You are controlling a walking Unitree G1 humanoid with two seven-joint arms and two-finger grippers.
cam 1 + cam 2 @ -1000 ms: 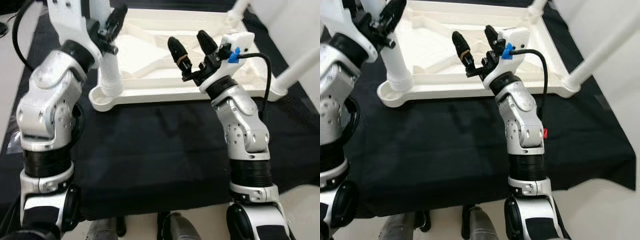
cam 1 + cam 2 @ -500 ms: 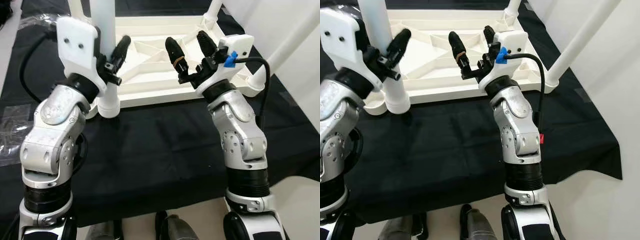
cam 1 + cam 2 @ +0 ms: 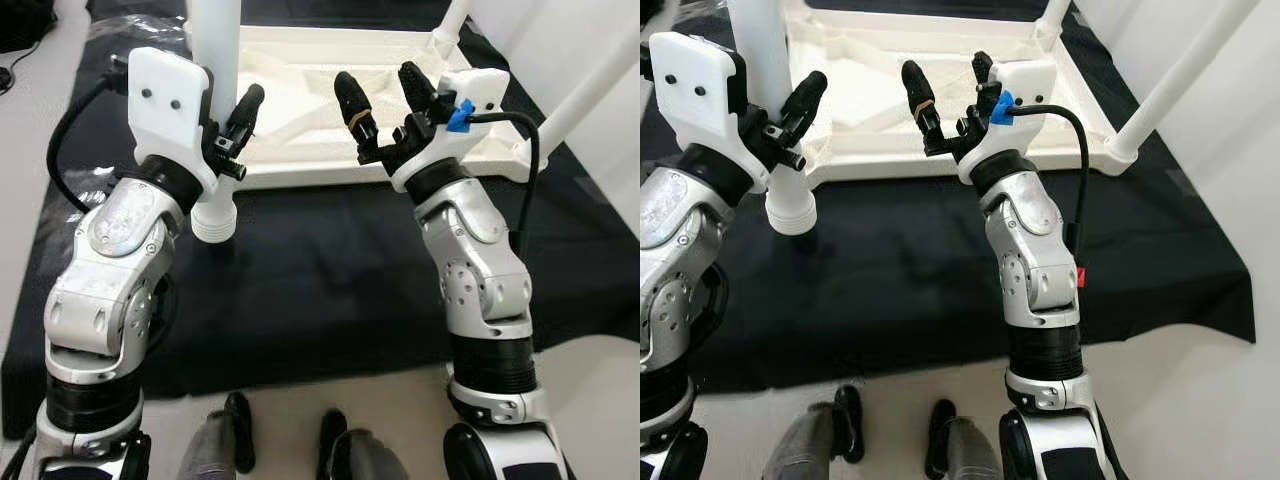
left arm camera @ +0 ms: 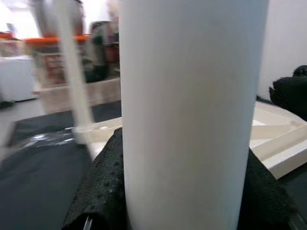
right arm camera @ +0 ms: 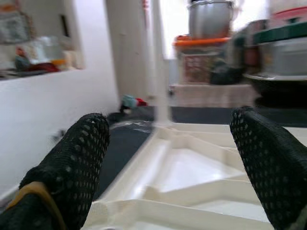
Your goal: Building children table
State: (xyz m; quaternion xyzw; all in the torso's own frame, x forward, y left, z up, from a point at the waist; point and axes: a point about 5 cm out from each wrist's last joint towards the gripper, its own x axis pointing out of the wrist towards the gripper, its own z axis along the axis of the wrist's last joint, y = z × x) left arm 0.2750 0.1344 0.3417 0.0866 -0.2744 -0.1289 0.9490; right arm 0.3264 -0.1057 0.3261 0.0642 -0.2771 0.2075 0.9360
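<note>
Assembly of the upturned white tabletop [image 3: 330, 60] is seen from the left eye view: it lies underside up on a black cloth [image 3: 330, 270], with fitted legs rising at its far and right corners. A loose white table leg [image 3: 216, 120] is held upright by the left gripper [image 3: 232, 120], its ribbed lower end hanging just in front of the tabletop's near edge, apart from the cloth. The right gripper [image 3: 385, 95] is raised over the near edge with its fingers spread wide and nothing between them.

In the right eye view the leg's threaded end [image 3: 791, 212] is seen clear of the near left corner, where a socket is presumably to be found, though it is hidden by the arm.

In the left wrist view the leg [image 4: 189, 110] is clasped closely between the black fingers [image 4: 108, 191].

In the right wrist view the two fingers [image 5: 72, 163] are parted, with the ribbed underside [image 5: 192, 172] between and beyond them.

For a good fit, the leg is best kept vertical, centred over its socket, then lowered and turned without forcing, while the tabletop is steadied by the free gripper
</note>
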